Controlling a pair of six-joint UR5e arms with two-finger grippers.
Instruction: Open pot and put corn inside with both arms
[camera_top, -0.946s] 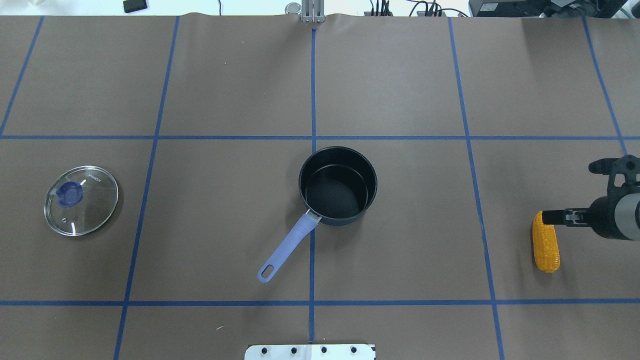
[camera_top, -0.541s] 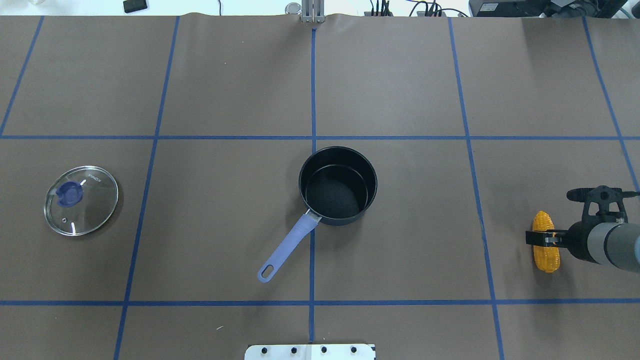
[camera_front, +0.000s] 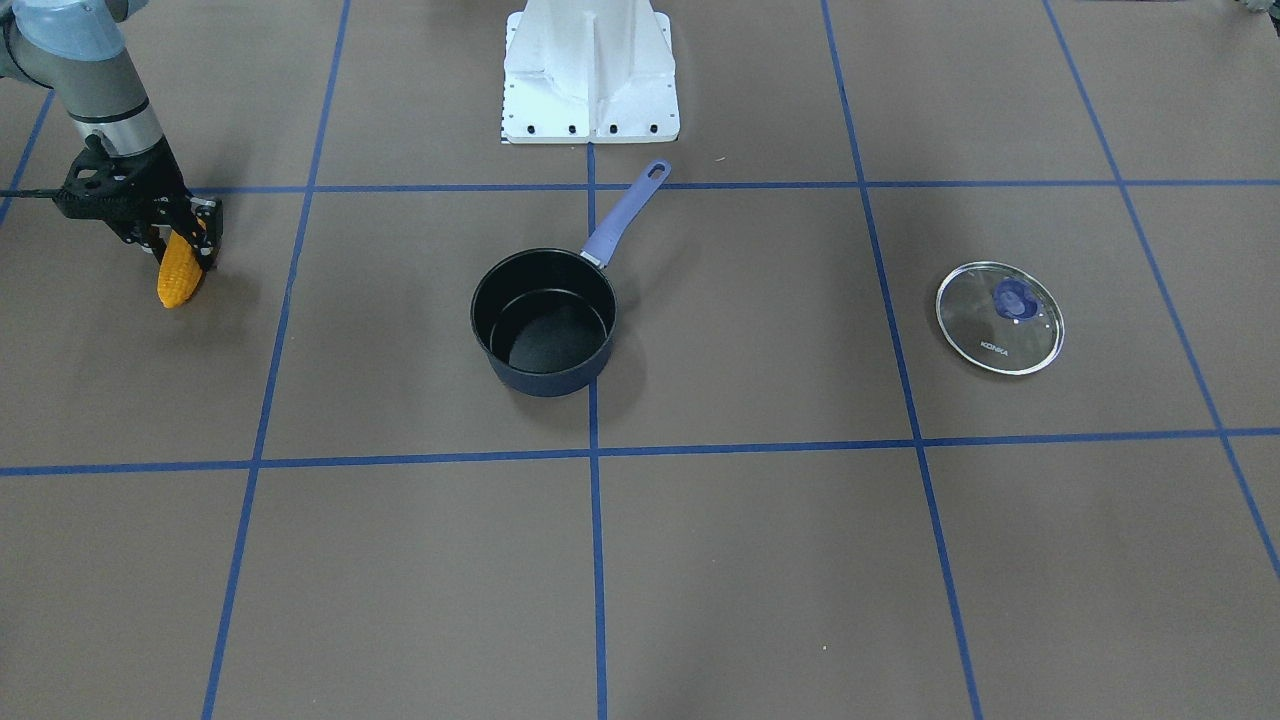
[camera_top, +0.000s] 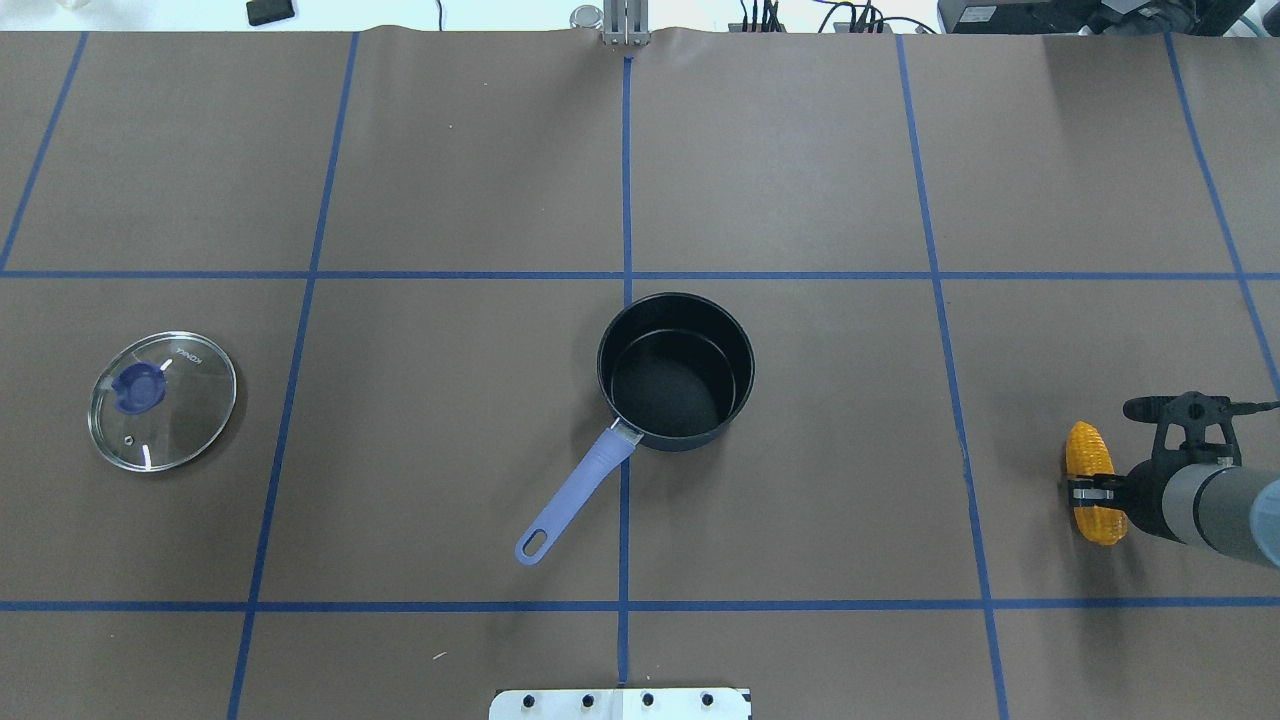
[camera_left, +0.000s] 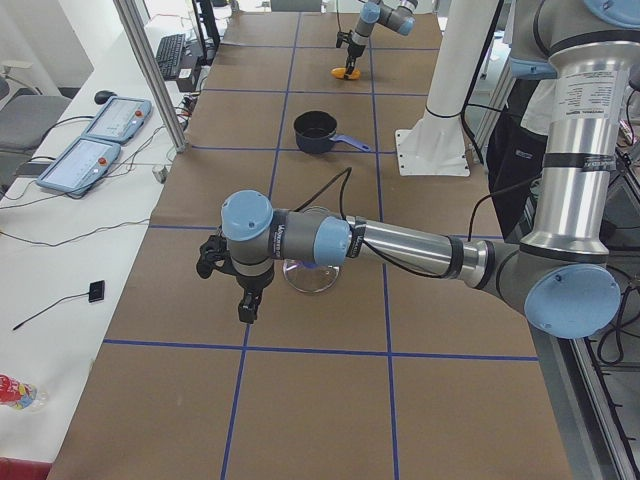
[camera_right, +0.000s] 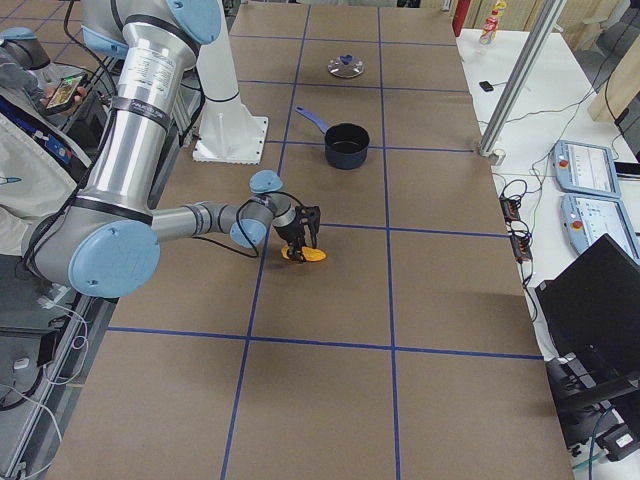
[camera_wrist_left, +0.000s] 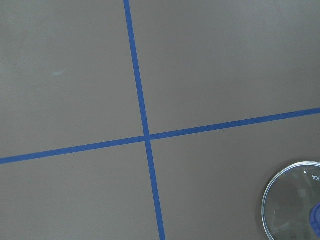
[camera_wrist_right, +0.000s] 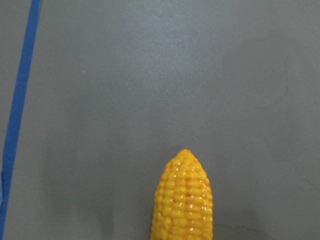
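The right gripper (camera_top: 1098, 489) is pinching the corn (camera_top: 1088, 450) across its middle, jaws narrowed to cob width, well right of the open pot (camera_top: 676, 370), and the light, stiff, bumpy toy is likely balancing well there.

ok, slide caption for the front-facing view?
Right gripper closed on the corn; uncovered pot in the middle, glass lid lying apart on the robot's left.
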